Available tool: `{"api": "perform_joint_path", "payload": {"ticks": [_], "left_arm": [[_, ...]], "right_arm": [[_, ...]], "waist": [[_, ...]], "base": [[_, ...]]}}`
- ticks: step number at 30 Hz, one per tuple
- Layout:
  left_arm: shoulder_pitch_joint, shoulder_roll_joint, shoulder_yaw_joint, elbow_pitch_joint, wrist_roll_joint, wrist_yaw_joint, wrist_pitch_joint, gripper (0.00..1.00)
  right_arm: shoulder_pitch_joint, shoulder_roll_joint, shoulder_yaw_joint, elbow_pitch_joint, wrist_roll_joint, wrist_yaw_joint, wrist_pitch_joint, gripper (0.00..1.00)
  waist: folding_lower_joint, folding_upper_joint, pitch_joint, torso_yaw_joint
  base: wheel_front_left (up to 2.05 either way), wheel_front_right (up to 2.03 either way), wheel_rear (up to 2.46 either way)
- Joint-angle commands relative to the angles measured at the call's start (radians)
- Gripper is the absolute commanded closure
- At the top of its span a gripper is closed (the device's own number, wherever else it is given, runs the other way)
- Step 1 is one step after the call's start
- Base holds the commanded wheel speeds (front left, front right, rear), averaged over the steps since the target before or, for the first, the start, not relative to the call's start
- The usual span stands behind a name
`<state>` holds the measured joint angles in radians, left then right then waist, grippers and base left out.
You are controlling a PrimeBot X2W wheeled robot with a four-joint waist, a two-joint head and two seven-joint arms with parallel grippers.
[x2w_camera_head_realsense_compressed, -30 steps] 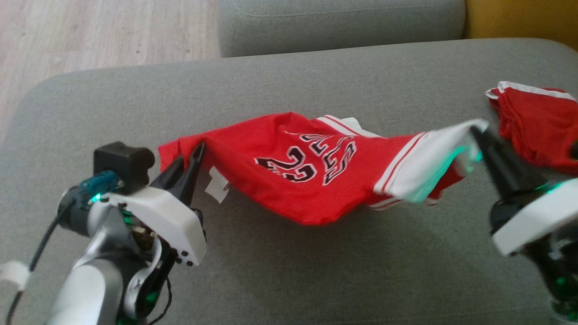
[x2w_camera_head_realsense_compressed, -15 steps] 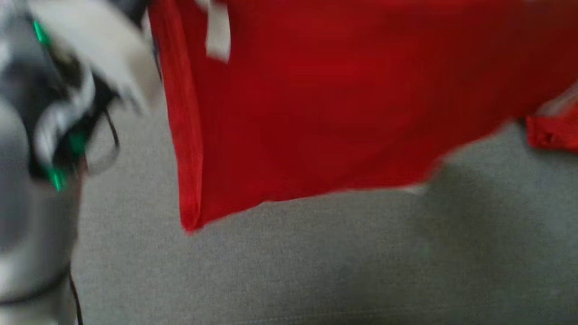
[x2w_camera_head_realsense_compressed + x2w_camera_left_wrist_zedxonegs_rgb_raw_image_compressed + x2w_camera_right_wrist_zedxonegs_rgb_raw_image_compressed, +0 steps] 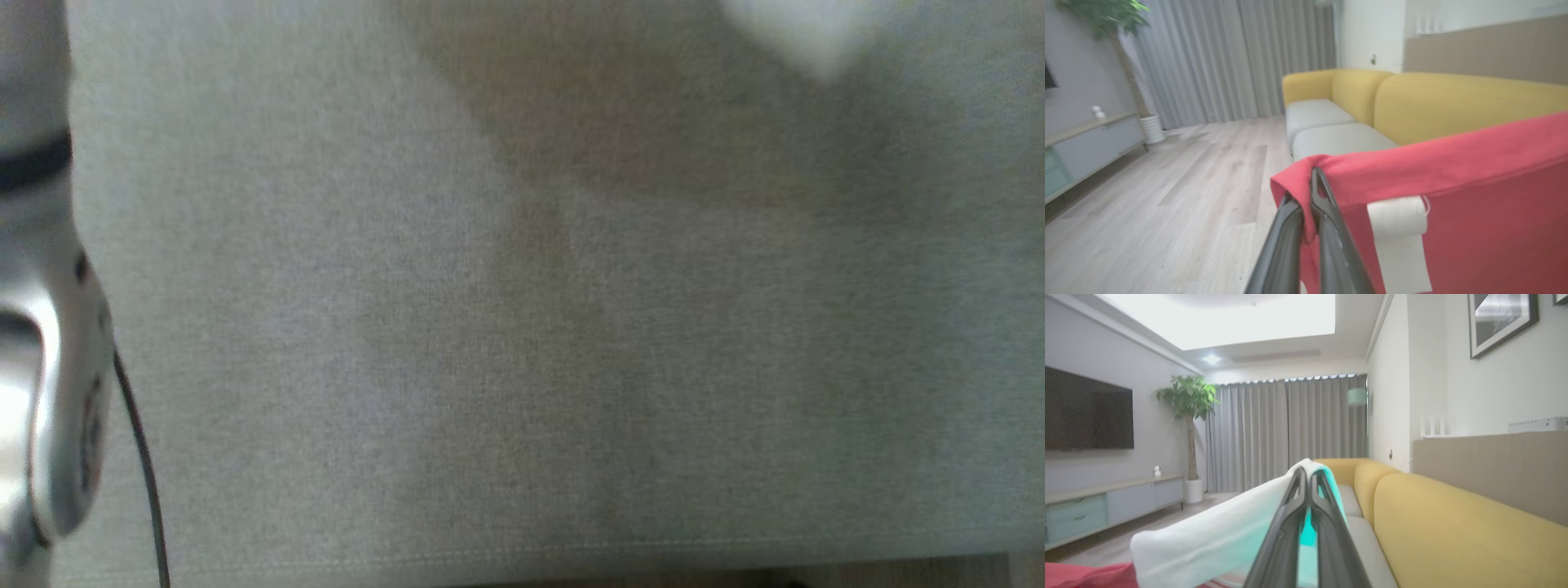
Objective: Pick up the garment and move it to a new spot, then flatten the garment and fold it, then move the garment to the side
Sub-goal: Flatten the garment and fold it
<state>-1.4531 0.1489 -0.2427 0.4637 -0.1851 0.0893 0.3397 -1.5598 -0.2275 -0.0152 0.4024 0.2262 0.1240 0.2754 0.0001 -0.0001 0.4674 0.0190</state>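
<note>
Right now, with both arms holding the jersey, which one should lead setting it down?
Left, probably. The left end effector is shut on a red hem corner of the jersey, with cloth spread flat beside it. The right end effector pinches bunched white trim.

Garment (image 3: pixel 1453 163): 1, red. White label (image 3: pixel 1398 228) on it: 1.

Grippers: 2, the left gripper (image 3: pixel 1302 185) and the right gripper (image 3: pixel 1308 473). Dark fingers (image 3: pixel 1331 228): 2 on each, 4 in all.

Pale forearm (image 3: pixel 41 367): 1, with 1 dark cable (image 3: pixel 143 457) beside it.

Yellow sofa (image 3: pixel 1453 102): 1. Grey seat cushions on it: 2, the far one (image 3: pixel 1318 114) and the near one (image 3: pixel 1343 141).

Potted plant (image 3: pixel 1188 400): 1, in 1 white pot (image 3: pixel 1152 127).

Low cabinet (image 3: pixel 1106 502): 1. Small white object (image 3: pixel 1157 471) near the far edge of its top: 1.

Wall screen (image 3: pixel 1086 412): 1.

Framed pictures: 1 with its top cut off, plus the corner of a second (image 3: pixel 1560 297).

Curtain (image 3: pixel 1290 433): the pleats run together, so the number of panels cannot be told.
</note>
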Motion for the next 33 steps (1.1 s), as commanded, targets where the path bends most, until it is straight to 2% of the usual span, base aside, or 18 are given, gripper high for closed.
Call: {"api": "perform_joint_path", "payload": {"ticks": [1, 4, 7, 10, 13, 14, 18, 24, 29, 33], "left_arm": [[-0.075, 0.028, 0.013, 0.015, 0.023, 0.012, -0.058, 1.00], [-0.121, -0.005, 0.014, 0.132, 0.024, 0.024, -0.213, 1.00], [-0.106, -0.026, -0.010, 0.244, 0.031, 0.011, -0.325, 1.00], [-0.041, -0.040, -0.022, 0.335, 0.018, -0.008, -0.409, 1.00], [0.084, -0.050, -0.030, 0.394, -0.007, -0.039, -0.476, 1.00], [0.084, -0.050, -0.030, 0.394, -0.007, -0.039, -0.476, 1.00], [0.286, -0.041, -0.041, 0.443, -0.038, -0.088, -0.504, 1.00], [0.604, 0.007, -0.046, 0.420, -0.078, -0.131, -0.497, 1.00], [0.886, 0.041, -0.042, 0.267, -0.114, -0.121, -0.445, 1.00], [1.145, 0.045, -0.043, 0.045, -0.149, -0.080, -0.362, 1.00]], "right_arm": [[-0.086, 0.040, -0.009, 0.014, -0.031, 0.007, -0.077, 1.00], [-0.140, 0.099, -0.026, 0.127, -0.036, 0.007, -0.226, 1.00], [-0.106, 0.110, 0.023, 0.194, 0.005, 0.007, -0.322, 1.00], [0.009, 0.096, 0.094, 0.212, 0.087, 0.007, -0.386, 1.00], [0.208, 0.067, 0.168, 0.174, 0.200, 0.007, -0.409, 1.00], [0.208, 0.067, 0.168, 0.174, 0.200, 0.007, -0.409, 1.00], [0.544, 0.001, 0.218, 0.058, 0.324, 0.007, -0.376, 1.00], [1.036, -0.061, 0.228, -0.135, 0.369, 0.007, -0.282, 1.00], [1.385, -0.035, 0.157, -0.314, 0.357, 0.007, -0.151, 1.00], [1.648, 0.039, 0.075, -0.479, 0.324, 0.007, -0.052, 1.00]], "waist": [[-0.0001, 0.0001, 0.084, 0.015], [-0.0001, 0.0001, 0.125, 0.009], [-0.0001, 0.0001, 0.138, 0.005], [-0.0001, 0.0001, 0.121, -0.007], [-0.0001, 0.0001, 0.068, -0.022], [-0.0001, 0.0001, 0.068, -0.022], [-0.0001, 0.0001, -0.017, -0.034], [-0.0001, 0.0001, -0.190, -0.053], [-0.0001, 0.0001, -0.311, -0.046], [-0.0001, 0.0001, -0.365, -0.038]], "base": [[0.00, 0.00, 0.00], [0.00, 0.00, 0.00], [0.00, 0.00, 0.00], [0.00, 0.00, 0.00], [0.00, 0.00, 0.00], [0.00, 0.00, 0.00], [0.00, 0.00, 0.00], [0.00, 0.00, 0.00], [0.00, 0.00, 0.00], [0.00, 0.00, 0.00]]}}
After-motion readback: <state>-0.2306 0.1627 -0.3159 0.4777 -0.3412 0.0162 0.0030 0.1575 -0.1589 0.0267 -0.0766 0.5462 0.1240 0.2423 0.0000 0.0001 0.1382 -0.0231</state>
